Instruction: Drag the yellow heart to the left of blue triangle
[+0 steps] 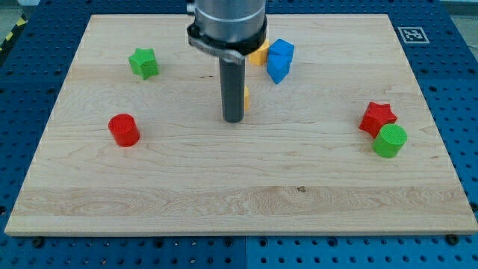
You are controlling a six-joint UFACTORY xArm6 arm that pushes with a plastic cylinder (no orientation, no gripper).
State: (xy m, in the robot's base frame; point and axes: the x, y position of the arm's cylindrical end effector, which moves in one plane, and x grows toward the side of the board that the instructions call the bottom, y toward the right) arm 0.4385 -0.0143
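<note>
The arm ends in a plain rod, so no pincer is fitted and no pincer state can be reported. The tip (234, 119) is seen on the bench (239, 194) near the centre, slightly toward the far side. A small yellow-orange sliver (246, 96) is visible just to the right of the rod; it is mostly hidden, so its shape cannot be confirmed. A second yellow piece (259, 54) is partly covered by the arm housing and lies touching the left side of a pair of touching blue blocks (279, 60), the nearer one clearly triangular.

Risks are judged as follows. Which yellow piece is the heart cannot be determined, so the wrong block may be pushed. If the hidden sliver is contacted off-centre, it is likely to rotate and slip past the rod. A push toward the far right may also displace the blue triangle, moving the target reference. The green star (143, 63), red cylinder (124, 129), red star (377, 117) and green cylinder (390, 140) lie well apart and are not threatened.
</note>
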